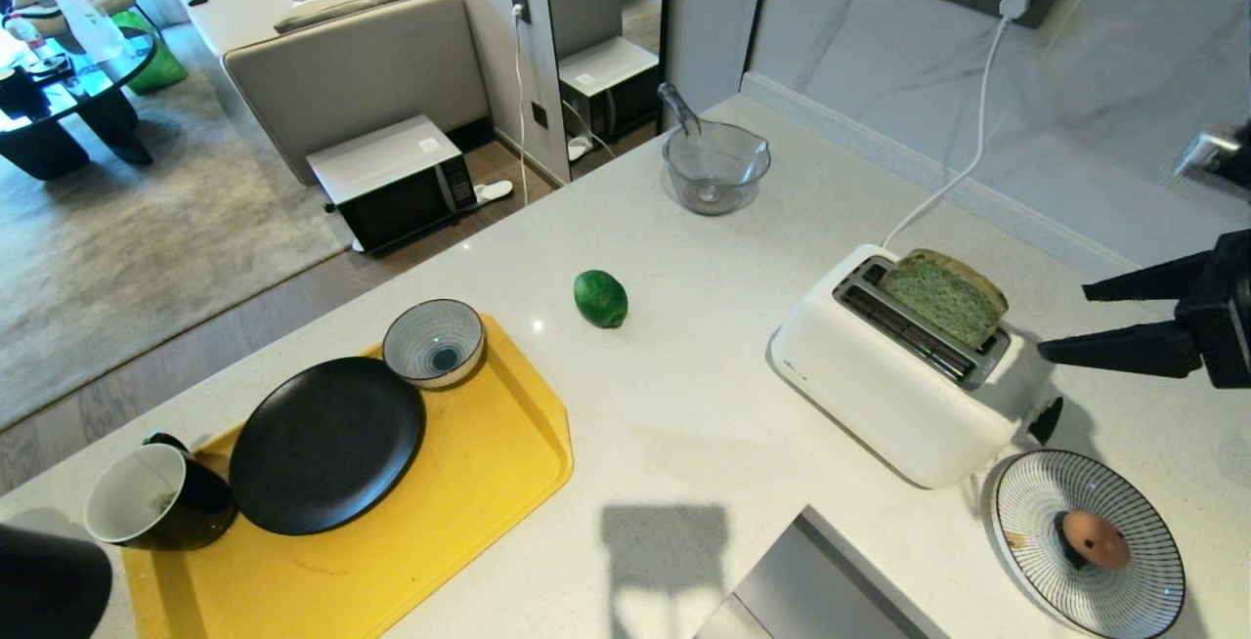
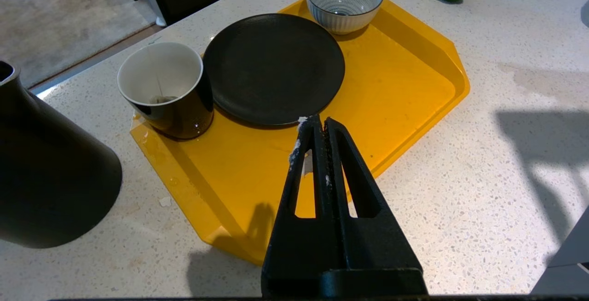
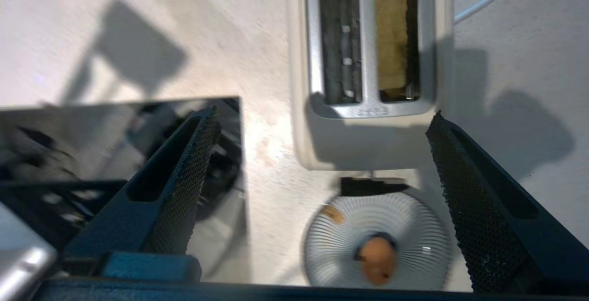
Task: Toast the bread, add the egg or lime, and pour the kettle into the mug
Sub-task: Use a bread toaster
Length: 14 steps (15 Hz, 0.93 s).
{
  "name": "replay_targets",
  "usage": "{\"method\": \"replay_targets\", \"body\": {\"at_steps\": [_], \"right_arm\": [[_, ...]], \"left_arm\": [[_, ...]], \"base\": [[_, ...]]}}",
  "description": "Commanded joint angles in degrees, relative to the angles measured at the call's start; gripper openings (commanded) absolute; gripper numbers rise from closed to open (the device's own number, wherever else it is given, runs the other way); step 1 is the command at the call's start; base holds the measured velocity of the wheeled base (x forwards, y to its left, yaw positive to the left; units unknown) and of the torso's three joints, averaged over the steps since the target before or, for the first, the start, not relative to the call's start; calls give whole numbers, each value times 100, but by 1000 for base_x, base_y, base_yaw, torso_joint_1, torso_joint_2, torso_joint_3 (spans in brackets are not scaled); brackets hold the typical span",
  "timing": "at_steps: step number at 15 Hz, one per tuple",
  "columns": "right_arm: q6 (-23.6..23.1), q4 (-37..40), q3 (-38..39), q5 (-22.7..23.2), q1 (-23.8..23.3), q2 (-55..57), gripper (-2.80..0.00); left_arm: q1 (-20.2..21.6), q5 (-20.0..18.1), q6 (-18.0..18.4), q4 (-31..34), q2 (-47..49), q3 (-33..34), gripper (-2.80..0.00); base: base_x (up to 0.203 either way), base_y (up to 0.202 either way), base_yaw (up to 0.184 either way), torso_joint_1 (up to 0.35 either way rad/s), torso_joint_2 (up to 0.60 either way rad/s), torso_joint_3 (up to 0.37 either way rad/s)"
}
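The pale green bread [image 1: 953,297] stands in the back slot of the white toaster [image 1: 880,395], its top sticking out. My right gripper [image 1: 1063,321] hovers just right of the toaster, open and empty; its wrist view looks down on the bread [image 3: 391,38] and the egg [image 3: 377,257]. That egg [image 1: 1095,539] lies on a striped plate [image 1: 1026,522]. The lime [image 1: 600,298] sits alone mid-counter. The mug [image 1: 156,497] stands on the yellow tray [image 1: 469,483], beside the black kettle [image 2: 50,167]. My left gripper [image 2: 317,121] is parked shut above the tray.
A black plate [image 1: 327,444] and a striped bowl [image 1: 434,341] share the tray. A glass jug [image 1: 715,168] stands at the back. The toaster's black lever [image 1: 1046,419] faces the striped plate, and its cord [image 1: 963,170] runs to the wall socket. A grey panel [image 1: 811,580] juts in at the front.
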<state>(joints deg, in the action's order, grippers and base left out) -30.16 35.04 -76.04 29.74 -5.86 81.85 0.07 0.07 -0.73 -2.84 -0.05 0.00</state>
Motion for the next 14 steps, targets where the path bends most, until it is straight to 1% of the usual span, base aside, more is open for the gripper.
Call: {"method": "replay_targets", "body": {"at_steps": [1, 3, 4, 5, 8, 10, 11, 13, 14], "right_arm": [[1037, 17, 0, 264, -7, -207, 0], [1718, 5, 16, 349, -86, -301, 0], [1828, 4, 77, 474, -198, -406, -280], [1838, 3, 133, 546, -328, -520, -280], [1800, -69, 460, 505, -709, -988, -280], [1776, -445, 1005, 476, -1006, -1278, -280], [1783, -779, 1275, 355, -1039, -1313, -280], [1850, -1507, 1893, -318, -1062, -1270, -280], [2009, -1692, 2012, -454, -1065, -1242, -280]], "left_arm": [[1, 1, 3, -6, -13, 97, -280], [1, 1, -6, -6, -13, 97, -280], [1, 1, 2, -6, -13, 97, -280], [1, 1, -6, -6, -13, 97, -280], [1, 1, -6, -6, -13, 97, -280], [1, 1, -6, -6, -13, 97, -280], [1, 1, -6, -6, -13, 97, -280], [1, 1, -6, -6, -13, 97, -280], [1, 10, -13, -6, -13, 97, -280]], "base": [[0, 0, 0, 0, 0, 0], [0, 0, 0, 0, 0, 0], [0, 0, 0, 0, 0, 0], [0, 0, 0, 0, 0, 0], [0, 0, 0, 0, 0, 0], [0, 0, 0, 0, 0, 0], [0, 0, 0, 0, 0, 0], [0, 0, 0, 0, 0, 0], [0, 0, 0, 0, 0, 0]]}}
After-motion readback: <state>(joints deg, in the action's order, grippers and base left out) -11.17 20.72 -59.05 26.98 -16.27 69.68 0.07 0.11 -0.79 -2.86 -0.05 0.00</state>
